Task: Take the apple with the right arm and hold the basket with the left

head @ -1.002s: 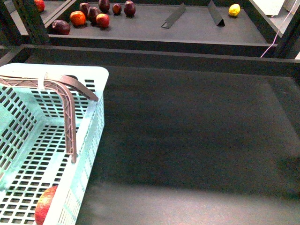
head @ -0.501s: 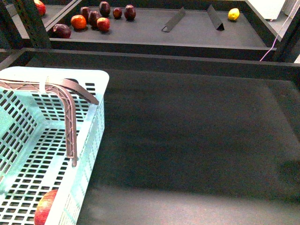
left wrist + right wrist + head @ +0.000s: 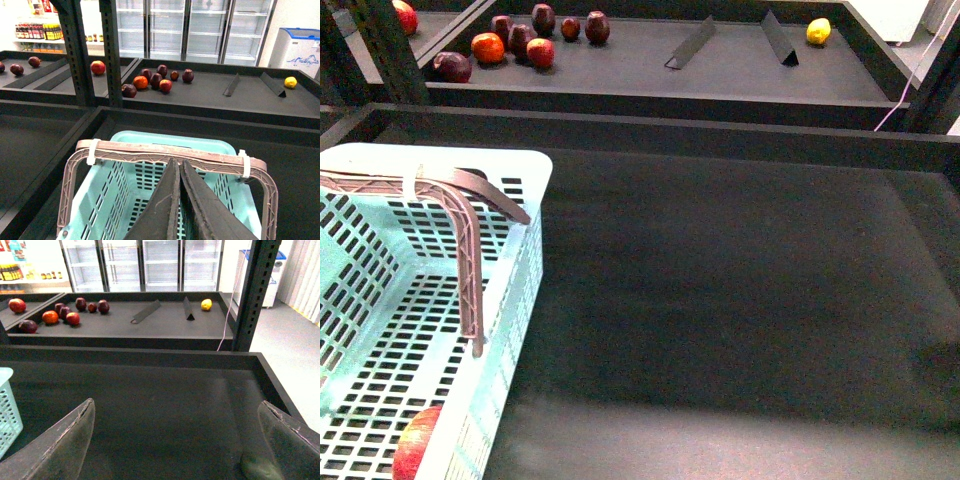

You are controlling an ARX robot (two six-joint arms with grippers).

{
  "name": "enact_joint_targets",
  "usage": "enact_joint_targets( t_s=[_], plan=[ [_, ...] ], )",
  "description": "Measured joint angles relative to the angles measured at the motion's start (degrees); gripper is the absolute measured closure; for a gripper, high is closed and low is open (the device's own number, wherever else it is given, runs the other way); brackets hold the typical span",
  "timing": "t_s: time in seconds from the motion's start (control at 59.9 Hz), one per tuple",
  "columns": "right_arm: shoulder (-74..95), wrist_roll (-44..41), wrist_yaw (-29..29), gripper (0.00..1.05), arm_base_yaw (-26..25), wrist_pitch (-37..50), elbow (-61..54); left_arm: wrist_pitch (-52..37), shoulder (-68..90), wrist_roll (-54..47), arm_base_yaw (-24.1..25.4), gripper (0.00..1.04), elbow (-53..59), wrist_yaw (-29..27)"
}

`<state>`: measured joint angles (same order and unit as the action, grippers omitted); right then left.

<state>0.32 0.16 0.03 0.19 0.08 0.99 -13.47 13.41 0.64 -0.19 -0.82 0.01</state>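
Observation:
The turquoise basket stands at the left with its brown handle raised. A round red apple with yellowish streaks lies in the basket's near corner, partly cut off. Another single red apple sits on the back shelf's left section; it also shows in the left wrist view and the right wrist view. My left gripper is shut, its tips right at the middle of the handle. My right gripper is open and empty over the bare dark table. Neither gripper shows in the front view.
A group of small dark-red and orange fruits lies on the back shelf, with a yellow lemon at its right and two dark dividers. A raised rail separates shelf and table. A dark post stands at the right.
The front view has shifted a little: the back shelf and the basket sit slightly lower in frame. The apple stays in the basket.

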Motion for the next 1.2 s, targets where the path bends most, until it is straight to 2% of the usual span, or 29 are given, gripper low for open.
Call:
enact_joint_targets(
  t_s=[0.234,0.334,1.052,1.102,1.202],
  plan=[
    [0.00,0.00,-0.02,0.09,0.00,0.00,0.00,3.65,-3.58,0.00,0.00,1.01,-0.02,0.00],
    [0.00,0.00,0.00,0.09,0.00,0.00,0.00,12.81,-11.43,-0.02,0.00,1.01,-0.02,0.00],
    [0.00,0.00,-0.02,0.09,0.00,0.00,0.00,13.38,-13.05,0.00,0.00,1.01,-0.02,-0.02],
    [0.00,0.00,-0.02,0.09,0.00,0.00,0.00,13.38,-13.05,0.00,0.00,0.95,-0.02,0.00],
    [0.00,0.00,-0.02,0.09,0.00,0.00,0.00,13.38,-13.05,0.00,0.00,0.75,-0.02,-0.02]
  ],
)
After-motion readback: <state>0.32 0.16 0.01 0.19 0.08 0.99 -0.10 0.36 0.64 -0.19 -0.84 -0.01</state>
